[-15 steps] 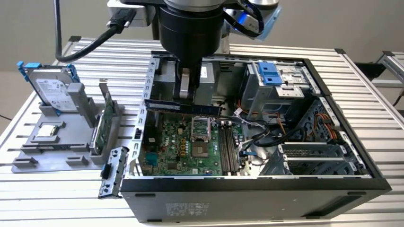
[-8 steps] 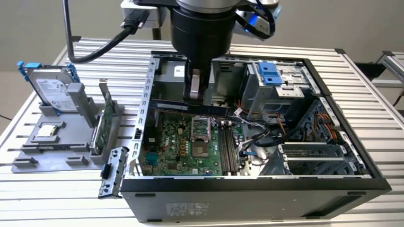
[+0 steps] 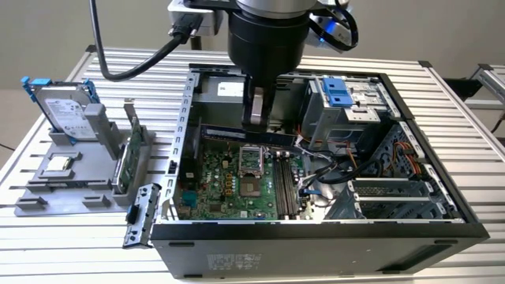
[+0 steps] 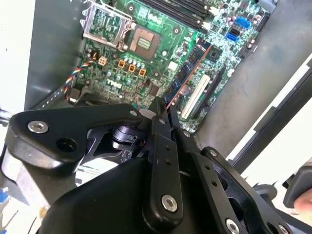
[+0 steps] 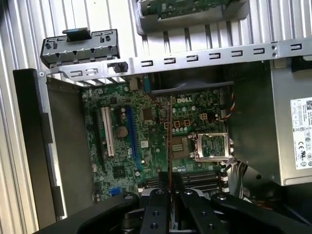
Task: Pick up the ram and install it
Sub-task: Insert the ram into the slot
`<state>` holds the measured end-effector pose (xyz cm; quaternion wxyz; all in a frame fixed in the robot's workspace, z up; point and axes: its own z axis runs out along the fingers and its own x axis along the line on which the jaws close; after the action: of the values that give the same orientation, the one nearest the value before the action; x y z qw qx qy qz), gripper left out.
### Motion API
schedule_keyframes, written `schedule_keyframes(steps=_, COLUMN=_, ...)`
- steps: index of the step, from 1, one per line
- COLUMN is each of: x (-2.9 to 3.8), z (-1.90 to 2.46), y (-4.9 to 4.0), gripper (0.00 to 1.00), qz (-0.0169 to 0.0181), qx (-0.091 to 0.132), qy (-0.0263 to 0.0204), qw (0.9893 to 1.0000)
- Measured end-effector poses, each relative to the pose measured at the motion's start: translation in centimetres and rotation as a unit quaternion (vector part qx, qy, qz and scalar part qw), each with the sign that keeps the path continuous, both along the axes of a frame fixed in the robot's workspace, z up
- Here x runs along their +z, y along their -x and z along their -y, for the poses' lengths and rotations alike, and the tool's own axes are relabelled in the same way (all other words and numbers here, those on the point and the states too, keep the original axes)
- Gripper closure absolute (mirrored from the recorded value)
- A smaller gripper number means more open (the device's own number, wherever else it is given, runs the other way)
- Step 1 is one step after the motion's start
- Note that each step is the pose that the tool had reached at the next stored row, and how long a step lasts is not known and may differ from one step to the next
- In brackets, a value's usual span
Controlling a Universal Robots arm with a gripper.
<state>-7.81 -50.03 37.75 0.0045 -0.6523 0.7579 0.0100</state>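
The ram (image 3: 229, 133) is a long dark stick that hangs level inside the open computer case (image 3: 316, 234), above the green motherboard (image 3: 225, 186). My gripper (image 3: 258, 124) is shut on it near its middle, coming down from above. The dark memory slots (image 3: 285, 183) lie on the board below and toward the exterior view's right of the stick. In the first wrist view the ram shows edge-on as a thin line (image 4: 187, 75) (image 5: 169, 136) running out from between the black fingers (image 4: 161, 146) (image 5: 158, 209). Under it lie the processor socket (image 5: 209, 146) and the board.
On the exterior view's left, a grey fixture (image 3: 47, 189) holds a silver hard drive with blue rails (image 3: 67, 109) and a green card (image 3: 136, 148). Inside the case are a drive cage with a blue latch (image 3: 339, 94), loose cables (image 3: 339, 168) and a power supply (image 5: 292, 126).
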Motion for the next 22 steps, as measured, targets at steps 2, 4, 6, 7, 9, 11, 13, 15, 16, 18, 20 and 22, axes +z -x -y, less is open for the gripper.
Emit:
schedule_keyframes(steps=2, x=-0.02, z=0.0, y=-0.31, gripper=1.0, qz=0.0, qx=-0.002, qy=0.0, qw=1.0)
schedule_keyframes(steps=4, x=-0.03, z=0.0, y=-0.6, gripper=1.0, qz=0.0, qx=-0.003, qy=0.0, qw=1.0)
schedule_keyframes(steps=6, x=-0.05, z=0.0, y=-0.88, gripper=1.0, qz=0.0, qx=-0.005, qy=0.0, qw=1.0)
schedule_keyframes(steps=7, x=-0.06, z=0.0, y=-1.01, gripper=1.0, qz=0.0, qx=-0.006, qy=0.0, qw=1.0)
schedule_keyframes(steps=9, x=-0.07, z=0.0, y=-1.24, gripper=1.0, qz=0.0, qx=-0.007, qy=0.0, qw=1.0)
schedule_keyframes(steps=11, x=-0.07, z=0.0, y=-1.42, gripper=1.0, qz=0.0, qx=-0.008, qy=0.0, qw=1.0)
schedule_keyframes(steps=13, x=-0.07, z=0.0, y=-1.52, gripper=1.0, qz=0.0, qx=-0.008, qy=0.0, qw=1.0)
schedule_keyframes(steps=15, x=-0.07, z=0.0, y=-1.56, gripper=1.0, qz=0.0, qx=-0.008, qy=0.0, qw=1.0)
schedule_keyframes(steps=16, x=-0.07, z=0.0, y=-1.57, gripper=1.0, qz=0.0, qx=-0.008, qy=0.0, qw=1.0)
schedule_keyframes(steps=18, x=-0.07, z=0.0, y=-1.57, gripper=1.0, qz=0.0, qx=-0.008, qy=0.0, qw=1.0)
schedule_keyframes(steps=20, x=-0.07, z=0.0, y=-1.58, gripper=1.0, qz=0.0, qx=-0.008, qy=0.0, qw=1.0)
schedule_keyframes(steps=22, x=-0.08, z=0.0, y=-1.58, gripper=1.0, qz=0.0001, qx=-0.008, qy=0.0, qw=1.0)
